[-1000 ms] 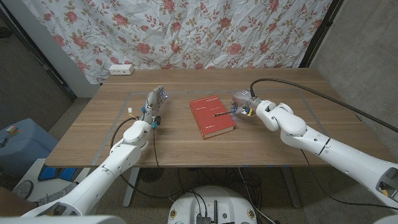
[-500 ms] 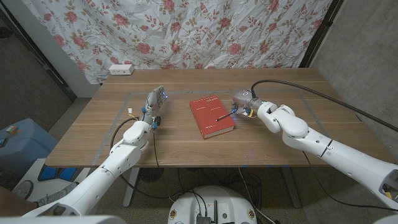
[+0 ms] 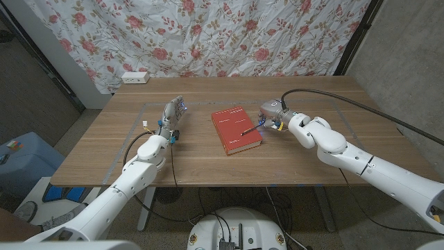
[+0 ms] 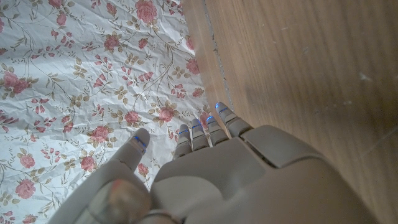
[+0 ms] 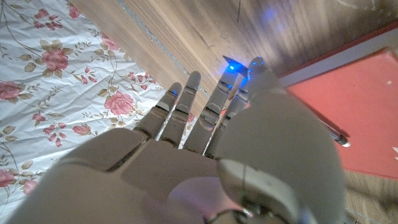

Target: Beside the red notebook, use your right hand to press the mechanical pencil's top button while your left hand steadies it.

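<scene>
**Pencil over the notebook, right hand right alongside**

And here's the mechanical pencil [image 3: 245, 129], a thin dark stick held in the right hand over the red notebook [image 3: 234, 129], out toward the cover's 3 o'clock edge and angled, its far end aimed at 2 o'clock. From the right wrist camera the pencil [image 5: 336, 135] shows as a slim line across the red notebook [image 5: 348, 118] with a pale tip.

The right hand [image 3: 272, 114] sits at 3 o'clock of the notebook, just beside its edge, over the desk [image 3: 201, 156]. The right hand [image 5: 205, 162] has its fingers [image 5: 186, 106] stretched out straight and close together, gripping the pencil; whether they touch the desk, can't tell.

Over at 9 o'clock of the notebook, well apart from it, the left hand [image 3: 172, 114] hovers above the desk. The left hand [image 4: 205, 174] shows fingers [image 4: 198, 133] extended, thumb slightly apart, nothing in them.
</scene>
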Controlling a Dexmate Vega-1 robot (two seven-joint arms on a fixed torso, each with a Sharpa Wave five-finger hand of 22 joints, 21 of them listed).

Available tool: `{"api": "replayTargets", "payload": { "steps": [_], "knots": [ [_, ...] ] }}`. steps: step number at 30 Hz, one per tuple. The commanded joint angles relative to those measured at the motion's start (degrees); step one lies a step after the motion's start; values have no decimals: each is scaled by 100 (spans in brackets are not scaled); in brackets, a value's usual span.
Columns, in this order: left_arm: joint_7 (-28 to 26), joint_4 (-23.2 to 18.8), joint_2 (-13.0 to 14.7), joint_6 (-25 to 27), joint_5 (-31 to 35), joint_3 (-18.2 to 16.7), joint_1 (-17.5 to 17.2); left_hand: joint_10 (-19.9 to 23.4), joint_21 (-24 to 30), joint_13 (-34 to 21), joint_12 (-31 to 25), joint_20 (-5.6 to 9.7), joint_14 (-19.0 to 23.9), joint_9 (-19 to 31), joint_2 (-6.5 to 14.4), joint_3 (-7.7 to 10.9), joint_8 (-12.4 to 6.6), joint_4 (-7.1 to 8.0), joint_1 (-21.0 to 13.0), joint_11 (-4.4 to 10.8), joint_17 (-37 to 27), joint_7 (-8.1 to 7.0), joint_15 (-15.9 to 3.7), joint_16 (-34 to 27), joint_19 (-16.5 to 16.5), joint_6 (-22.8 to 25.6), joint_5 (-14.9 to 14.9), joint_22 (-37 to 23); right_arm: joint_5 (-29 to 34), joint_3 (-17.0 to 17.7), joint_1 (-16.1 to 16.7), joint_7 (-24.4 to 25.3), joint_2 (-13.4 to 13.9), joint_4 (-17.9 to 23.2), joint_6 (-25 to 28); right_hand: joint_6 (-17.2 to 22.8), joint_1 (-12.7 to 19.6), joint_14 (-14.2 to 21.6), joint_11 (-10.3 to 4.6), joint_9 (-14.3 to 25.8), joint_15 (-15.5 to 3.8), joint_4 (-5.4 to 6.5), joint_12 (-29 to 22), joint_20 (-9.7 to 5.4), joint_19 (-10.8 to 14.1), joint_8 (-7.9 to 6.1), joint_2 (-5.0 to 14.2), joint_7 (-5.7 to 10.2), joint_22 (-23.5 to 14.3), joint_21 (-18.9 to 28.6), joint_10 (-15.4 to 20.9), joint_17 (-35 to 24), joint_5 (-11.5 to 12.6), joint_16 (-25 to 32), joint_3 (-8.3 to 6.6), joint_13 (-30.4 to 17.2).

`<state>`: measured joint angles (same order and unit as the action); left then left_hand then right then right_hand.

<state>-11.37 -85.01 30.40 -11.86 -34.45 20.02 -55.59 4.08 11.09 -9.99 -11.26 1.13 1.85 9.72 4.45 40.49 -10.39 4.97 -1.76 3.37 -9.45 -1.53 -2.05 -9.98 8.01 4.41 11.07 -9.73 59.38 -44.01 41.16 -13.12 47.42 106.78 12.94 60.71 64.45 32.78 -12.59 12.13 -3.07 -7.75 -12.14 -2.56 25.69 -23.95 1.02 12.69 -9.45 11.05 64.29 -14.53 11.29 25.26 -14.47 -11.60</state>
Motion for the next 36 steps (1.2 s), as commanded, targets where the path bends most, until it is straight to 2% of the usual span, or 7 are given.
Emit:
{"api": "replayTargets", "payload": {
  "steps": [1, 22, 29, 36],
  "knots": [
    [60, -58, 70, 13, 18, -12, 7, 30, 12, -15, 15, -15, 31, 17, 395, 45, 5, -1, 68, 17, -28, 2, -147, -20, 42, 48, 8, -14, -95, 131, 50, 22, 74, 117, -64, 63, -121, 37, -6, 26, -833, 23, -22, -93, 50, -37, 50, -6, -20, -10, 55, -16, 8, 61, 32, -28],
    [102, -631, 424, 246, 218, -22, 17, 44, 8, -15, 14, -18, 37, 17, 390, 64, 2, -18, 53, 18, -21, 4, -139, -15, 46, 59, 8, -13, -386, 426, 219, 129, 163, 362, 78, 80, -267, 62, 0, 23, -826, 86, -22, -89, 60, -48, 134, -4, -19, -9, 116, 13, 2, 38, 70, -37],
    [221, -830, 571, 426, 283, 24, 111, 50, 6, -14, 15, -18, 41, 16, 376, 79, -4, -72, 17, 12, -9, 6, -142, -9, 51, 81, 6, -12, -628, 604, 339, 269, 202, 500, 133, 87, -293, 78, 2, 19, -838, 92, -24, -91, 65, -50, 155, -4, -19, -9, 135, 16, 1, 42, 78, -40],
    [454, -820, 639, 401, 318, 79, 222, 63, 3, -12, 14, 4, 43, 15, 319, 74, -11, -159, -21, 32, 1, -8, -161, -3, 55, 112, -5, -9, -885, 751, 445, 389, 235, 598, 185, 106, -327, 84, 3, 15, -837, 100, -23, -89, 68, -55, 170, -6, -18, -9, 151, 27, 0, 31, 86, -42]
  ]
}}
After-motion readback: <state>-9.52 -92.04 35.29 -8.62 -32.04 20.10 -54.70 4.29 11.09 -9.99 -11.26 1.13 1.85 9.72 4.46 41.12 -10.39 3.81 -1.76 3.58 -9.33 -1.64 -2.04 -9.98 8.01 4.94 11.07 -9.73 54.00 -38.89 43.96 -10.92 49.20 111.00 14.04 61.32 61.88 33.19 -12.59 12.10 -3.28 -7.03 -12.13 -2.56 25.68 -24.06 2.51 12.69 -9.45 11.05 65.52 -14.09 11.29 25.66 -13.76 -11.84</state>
